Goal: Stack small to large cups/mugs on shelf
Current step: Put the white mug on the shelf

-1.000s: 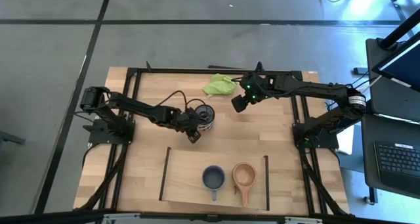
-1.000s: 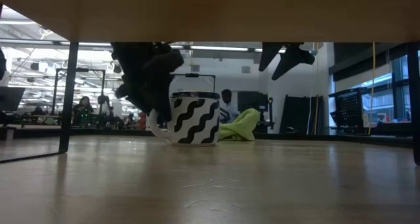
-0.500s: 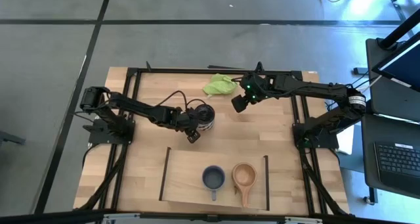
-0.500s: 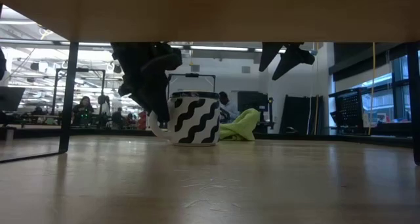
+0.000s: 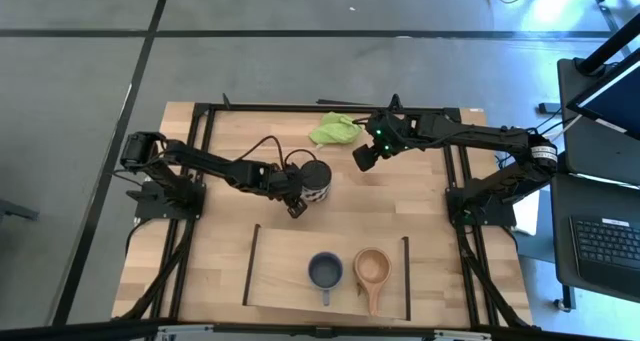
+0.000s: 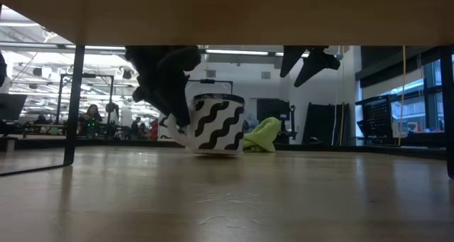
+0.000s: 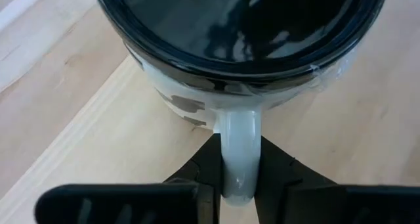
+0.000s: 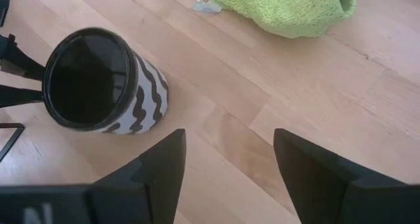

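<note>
A white mug [image 5: 316, 179] with black wavy stripes and a dark inside is at the middle of the table, tilted in the low view [image 6: 213, 125]. My left gripper [image 7: 237, 178] is shut on its handle. A blue-grey mug [image 5: 325, 271] and a tan wooden cup [image 5: 372, 268] stand on their bases side by side on the light-wood shelf [image 5: 280, 281] near the front edge. My right gripper [image 5: 362, 159] hangs open above the far part of the table, to the right of the white mug [image 8: 105, 83], and touches nothing. My left gripper pinches the white mug's handle [image 7: 237, 138] between its two fingers, one finger on each flat side of the loop. The fingers come from the table's left and near side, pointing steeply down. The mug is tilted, its top leaning toward the table's right; its base [image 6: 213, 150] is close over the tabletop.
A lime-green cloth [image 5: 335, 131] lies crumpled at the far edge, beside my right gripper. Black frame bars [image 5: 205, 171] run along the table's sides. Bare wood [image 5: 380, 216] lies between the white mug and the shelf.
The white mug has tipped from upright to tilted and has shifted a little toward the table's right, together with my left gripper. My right arm has kept still.
</note>
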`<state>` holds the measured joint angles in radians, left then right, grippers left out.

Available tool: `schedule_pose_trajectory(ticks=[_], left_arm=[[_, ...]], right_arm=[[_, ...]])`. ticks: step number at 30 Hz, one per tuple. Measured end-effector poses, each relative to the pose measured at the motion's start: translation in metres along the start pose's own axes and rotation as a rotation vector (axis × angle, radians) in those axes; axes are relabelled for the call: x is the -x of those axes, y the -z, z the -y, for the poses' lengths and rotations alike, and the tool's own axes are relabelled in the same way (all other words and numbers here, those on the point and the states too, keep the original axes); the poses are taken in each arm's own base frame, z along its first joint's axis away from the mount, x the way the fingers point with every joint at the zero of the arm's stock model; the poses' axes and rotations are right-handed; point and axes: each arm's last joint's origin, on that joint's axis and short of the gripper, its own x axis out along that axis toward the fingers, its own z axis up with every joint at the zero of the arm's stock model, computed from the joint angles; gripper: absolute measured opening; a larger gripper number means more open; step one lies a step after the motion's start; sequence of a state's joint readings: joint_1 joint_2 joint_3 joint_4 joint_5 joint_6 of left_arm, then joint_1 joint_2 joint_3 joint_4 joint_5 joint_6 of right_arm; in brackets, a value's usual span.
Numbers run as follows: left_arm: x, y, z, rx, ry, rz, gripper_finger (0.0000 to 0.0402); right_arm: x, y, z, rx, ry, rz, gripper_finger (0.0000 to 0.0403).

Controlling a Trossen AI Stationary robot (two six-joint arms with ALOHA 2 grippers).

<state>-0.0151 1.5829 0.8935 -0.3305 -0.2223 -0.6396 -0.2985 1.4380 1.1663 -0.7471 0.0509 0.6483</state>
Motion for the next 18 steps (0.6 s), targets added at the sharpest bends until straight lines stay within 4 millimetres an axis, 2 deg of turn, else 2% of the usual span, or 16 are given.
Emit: schedule_pose_trajectory(ticks=[8, 18], left_arm=[[0.013, -0.015, 0.006, -0.030, -0.039, -0.011, 0.0047], [0.030, -0.032, 0.010, -0.054, -0.093, -0.024, 0.0047]], right_arm=[[-0.006, 0.007, 0.005, 0.001, 0.031, -0.037, 0.0232], [-0.006, 0.005, 0.005, 0.003, 0.053, 0.001, 0.0232]])
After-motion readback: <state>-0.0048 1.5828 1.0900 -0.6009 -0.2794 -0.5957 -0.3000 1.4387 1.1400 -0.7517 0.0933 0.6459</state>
